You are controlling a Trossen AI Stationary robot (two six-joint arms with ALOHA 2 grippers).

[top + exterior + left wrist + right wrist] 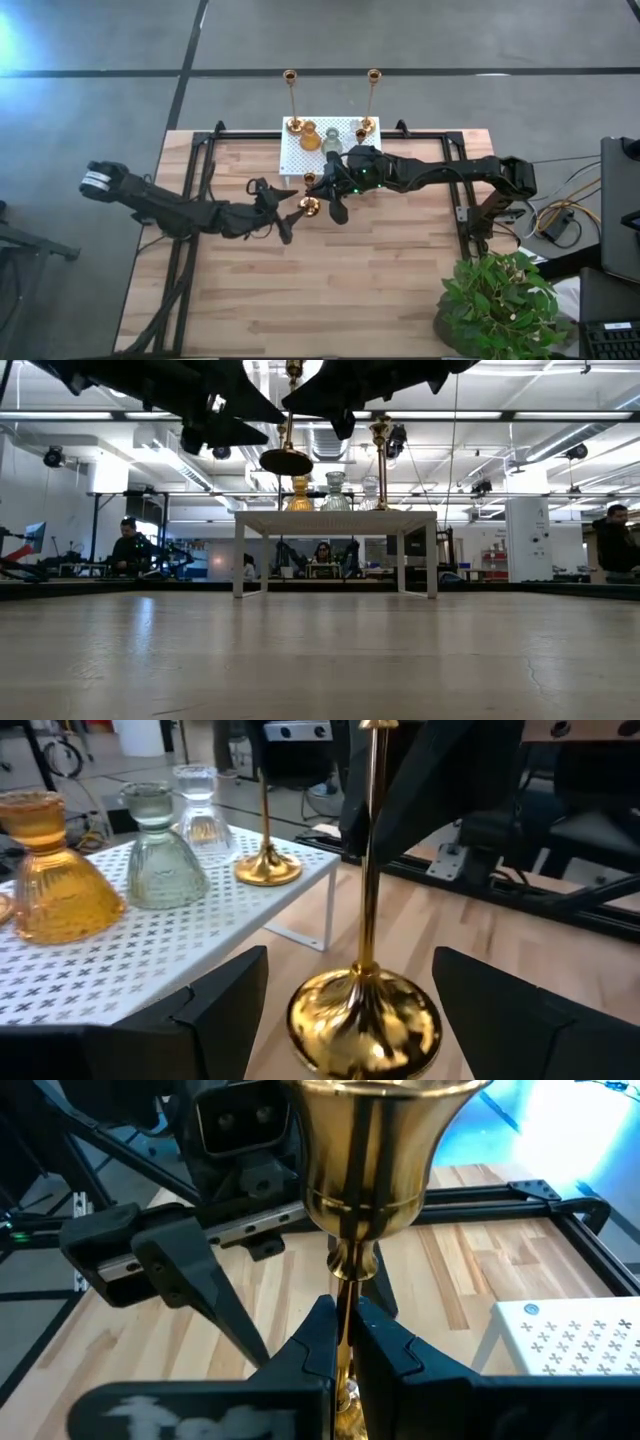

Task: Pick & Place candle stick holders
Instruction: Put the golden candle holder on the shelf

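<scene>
Brass stick point(368, 920), tall and thin with a round base, is clamped at its stem by the right gripper point(344, 1342), just under the cup, and held off the desk point(330, 270). It sits mid-desk, just near of the white rack point(300, 158). Low view shows its base hanging in the air, above rack-top level. Left gripper point(350, 1005) has its fingers wide apart on either side of the base, not touching it; looks like a handover being lined up, though which way is a guess.

Other holders on the rack: amber glass point(45, 870), grey-green glass point(155, 850), clear glass point(200, 812), and a second brass stick point(267, 865) at the rack's far right corner. High view shows a third tall stick point(292, 100) at the far left corner.

Handling, as judged: metal, stiff, polished and slick, so a light pinch on the stem could let it slide or twist. Weight likely sits in the base, and held high it may swing. Better hold is the stem low down, right above the base flare. The domed base itself would squirt out of flat fingers. Glass ones nearby are fragile; keep the swing clear.
</scene>
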